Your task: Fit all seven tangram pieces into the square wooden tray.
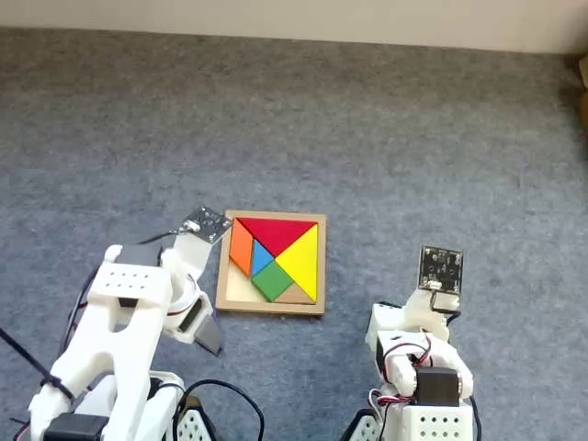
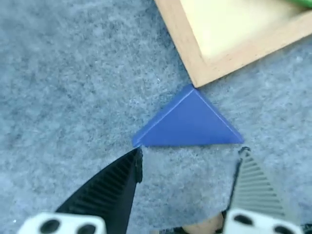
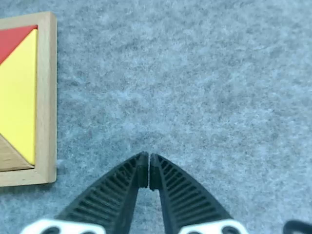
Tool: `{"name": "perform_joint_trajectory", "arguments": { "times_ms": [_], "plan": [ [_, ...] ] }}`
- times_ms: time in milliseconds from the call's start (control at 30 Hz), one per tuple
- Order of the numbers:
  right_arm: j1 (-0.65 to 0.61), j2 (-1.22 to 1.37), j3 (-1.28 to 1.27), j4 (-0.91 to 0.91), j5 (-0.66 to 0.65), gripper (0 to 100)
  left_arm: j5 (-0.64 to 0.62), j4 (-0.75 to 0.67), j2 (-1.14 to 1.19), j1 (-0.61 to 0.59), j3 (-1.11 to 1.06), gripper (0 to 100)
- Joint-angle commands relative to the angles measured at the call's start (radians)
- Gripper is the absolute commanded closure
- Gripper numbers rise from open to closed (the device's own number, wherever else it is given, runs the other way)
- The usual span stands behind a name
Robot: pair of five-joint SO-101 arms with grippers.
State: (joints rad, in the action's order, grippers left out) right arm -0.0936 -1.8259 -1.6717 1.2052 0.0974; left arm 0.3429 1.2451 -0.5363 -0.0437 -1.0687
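tray: 6 pieces inside | 1 blue triangle outside — left gripper apart | right gripper together

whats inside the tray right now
The tray holds six pieces: red, yellow, orange, small blue, green, brown. Its near left corner is bare wood. The floor under the pieces is hidden. A blue triangle lies outside on the carpet.
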Motion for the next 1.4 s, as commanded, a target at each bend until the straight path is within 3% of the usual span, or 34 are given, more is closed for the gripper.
{"name": "perform_joint_trajectory", "arguments": {
  "times_ms": [0, 167, 367, 633, 900, 1067, 1167, 1267, 1367],
  "plan": [
    [0.01, -0.012, -0.119, 0.004, 0.008, 97.4, 0.012, -0.068, 0.004, -0.012, -0.025, 76],
    [0.01, -0.012, -0.119, 0.004, 0.008, 97.4, 0.012, -0.14, 0.004, -0.013, -0.074, 76],
    [0.01, -0.012, -0.119, 0.004, 0.008, 97.4, 0.012, -0.147, 0.004, -0.022, -0.053, 85],
    [0.01, -0.012, -0.119, 0.004, 0.008, 97.4, 0.012, -0.143, 0.004, -0.188, 0.058, 86],
    [0.01, -0.012, -0.119, 0.004, 0.008, 97.4, 0.011, -0.138, 0.002, -0.26, 0.162, 86],
    [0.01, -0.012, -0.119, 0.004, 0.008, 97.4, 0.012, 0.029, -0.005, -0.262, 0.255, 85],
    [0.01, -0.012, -0.119, 0.004, 0.008, 97.4, 0.014, 0.129, -0.005, -0.262, 0.312, 79],
    [0.01, -0.012, -0.119, 0.004, 0.008, 97.4, 0.008, 0.17, -0.005, -0.268, 0.326, 71],
    [0.01, -0.012, -0.119, 0.004, 0.008, 97.4, 0.005, 0.184, -0.005, -0.263, 0.309, 72]
  ]
}}
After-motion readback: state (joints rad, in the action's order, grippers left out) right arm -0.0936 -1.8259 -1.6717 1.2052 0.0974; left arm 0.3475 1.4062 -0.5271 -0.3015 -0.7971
